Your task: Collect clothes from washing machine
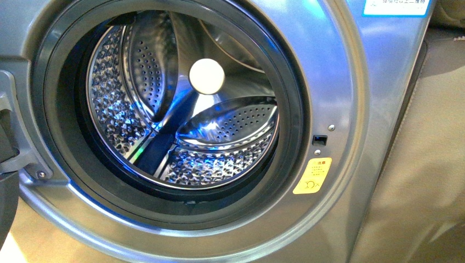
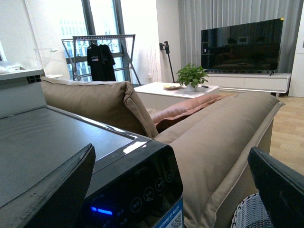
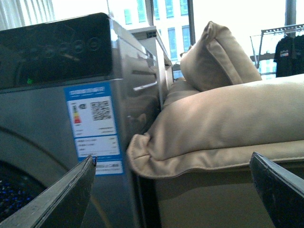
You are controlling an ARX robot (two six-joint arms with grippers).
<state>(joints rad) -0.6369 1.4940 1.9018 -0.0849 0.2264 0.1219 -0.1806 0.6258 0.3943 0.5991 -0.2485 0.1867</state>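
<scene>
The grey washing machine [image 1: 340, 82] fills the front view, its round black-rimmed porthole standing open onto the perforated steel drum [image 1: 181, 109]. No clothes show in the drum. Neither arm appears in the front view. My left gripper [image 2: 171, 190] is open, held high by the machine's black control panel [image 2: 137, 190], nothing between its fingers. My right gripper [image 3: 173, 190] is open too, beside the machine's grey side [image 3: 71, 142] and its blue label [image 3: 95, 126], empty.
A beige sofa [image 3: 223, 123] presses against the machine's right side [image 1: 417, 164]. A woven basket rim [image 2: 249, 213] shows low in the left wrist view. The door hinge [image 1: 11, 148] sits at the left edge. Beyond are a white coffee table [image 2: 175, 90] and a television [image 2: 242, 45].
</scene>
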